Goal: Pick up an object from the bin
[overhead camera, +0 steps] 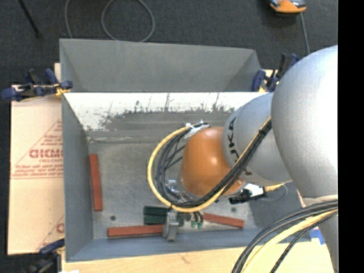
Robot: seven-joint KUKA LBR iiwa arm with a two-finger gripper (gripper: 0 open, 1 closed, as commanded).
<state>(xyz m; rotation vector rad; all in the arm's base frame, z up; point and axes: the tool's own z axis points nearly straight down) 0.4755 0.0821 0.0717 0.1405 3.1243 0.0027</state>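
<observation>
Gripper (172, 230) near front wall (114, 247), over red stick (131, 231) (flat)

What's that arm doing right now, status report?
Gripper low by the bin's front wall. Dark green block and long red-brown stick close beside it. Second stick on other side.

Even bright light from above, pale glare across the bin's (159, 104) sloped far wall

I log the grey bin (125, 152) floor: left bar (95, 182), front bar (133, 231) and front-right bar (225, 220), all 3 red-brown; 1 dark green block (154, 214) near the front.
</observation>
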